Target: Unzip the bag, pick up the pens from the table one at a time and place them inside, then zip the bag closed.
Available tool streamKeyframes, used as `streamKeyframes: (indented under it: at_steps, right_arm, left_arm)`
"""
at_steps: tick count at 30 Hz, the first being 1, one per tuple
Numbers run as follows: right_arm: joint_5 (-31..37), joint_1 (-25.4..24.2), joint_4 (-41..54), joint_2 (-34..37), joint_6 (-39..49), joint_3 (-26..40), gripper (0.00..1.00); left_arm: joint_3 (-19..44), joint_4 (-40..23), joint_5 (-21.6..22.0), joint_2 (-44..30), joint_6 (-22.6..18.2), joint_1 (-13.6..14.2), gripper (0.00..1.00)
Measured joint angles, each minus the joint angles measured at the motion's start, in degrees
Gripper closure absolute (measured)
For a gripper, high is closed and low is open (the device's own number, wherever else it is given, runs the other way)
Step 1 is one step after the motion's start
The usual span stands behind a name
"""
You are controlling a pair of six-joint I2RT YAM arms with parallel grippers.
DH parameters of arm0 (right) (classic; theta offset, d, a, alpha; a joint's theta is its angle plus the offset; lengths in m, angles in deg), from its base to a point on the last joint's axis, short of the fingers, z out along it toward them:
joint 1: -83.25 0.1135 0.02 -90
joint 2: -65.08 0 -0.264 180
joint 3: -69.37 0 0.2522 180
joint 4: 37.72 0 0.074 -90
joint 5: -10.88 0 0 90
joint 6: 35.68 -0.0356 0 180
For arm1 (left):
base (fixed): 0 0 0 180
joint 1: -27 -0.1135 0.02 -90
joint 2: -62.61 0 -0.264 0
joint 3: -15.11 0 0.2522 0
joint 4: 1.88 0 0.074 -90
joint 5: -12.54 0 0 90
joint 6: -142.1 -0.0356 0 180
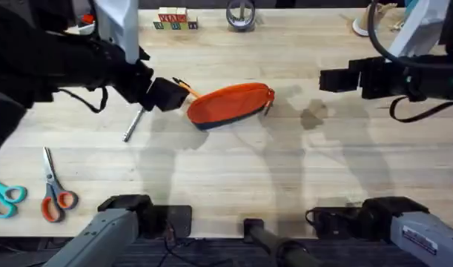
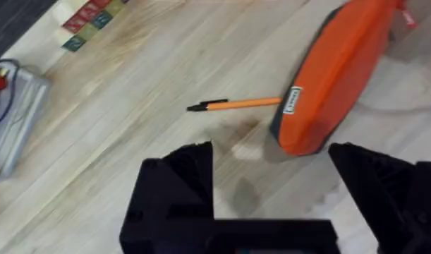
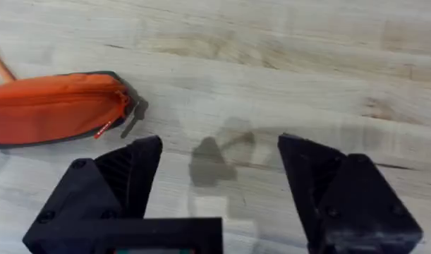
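Bag [image 1: 230,104], orange, oval, navy beneath, lies beside an orange pen [image 2: 236,104]; both end effectors [image 2: 271,162] [image 3: 219,162] gape, released.

1. One orange pencil pouch [image 1: 230,104].
2. Two pens: one orange pen [image 2: 235,104], one silver pen [image 1: 133,124].
3. Two pairs of scissors: teal-handled scissors [image 1: 4,194], orange-handled scissors [image 1: 55,189].
4. Two grippers: left gripper [image 2: 271,173], right gripper [image 3: 219,173].

bag [image 3: 53,109]: far end cut off by the right wrist view's edge
orange pen [image 1: 184,87]: partly hidden behind the left arm overhead
silver pen [image 1: 133,124]: upper end under the left gripper [image 1: 167,95]
teal scissors [image 1: 4,196]: cut by the edge
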Motion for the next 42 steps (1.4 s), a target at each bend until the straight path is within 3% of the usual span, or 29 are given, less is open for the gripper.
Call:
streamKeyframes:
  at_steps: [8,12,19,21,31,42]
  right_arm:
    - [0.0,0.0,0.0,0.0,0.0,0.0,0.004]
    - [0.0,0.0,0.0,0.0,0.0,0.0,0.003]
    - [0.0,0.0,0.0,0.0,0.0,0.0,0.003]
    - [0.0,0.0,0.0,0.0,0.0,0.0,0.003]
    - [0.0,0.0,0.1,0.0,0.0,0.0,0.003]
    - [0.0,0.0,0.1,0.0,0.0,0.0,0.003]
  left_arm:
    - [0.0,-8.0,-15.5,0.0,-11.1,-9.6,0.01]
    - [0.0,-11.2,-21.3,-1.3,-16.8,-12.8,0.01]
    - [0.1,-12.8,-27.4,-7.9,-25.0,-13.1,0.008]
    - [0.1,-12.6,-31.7,-16.5,-31.6,-13.1,0.008]
    - [0.1,-12.6,-35.6,-26.8,-41.3,-13.1,0.008]
    - [0.3,-12.4,-36.5,-35.8,-49.3,-13.1,0.008]
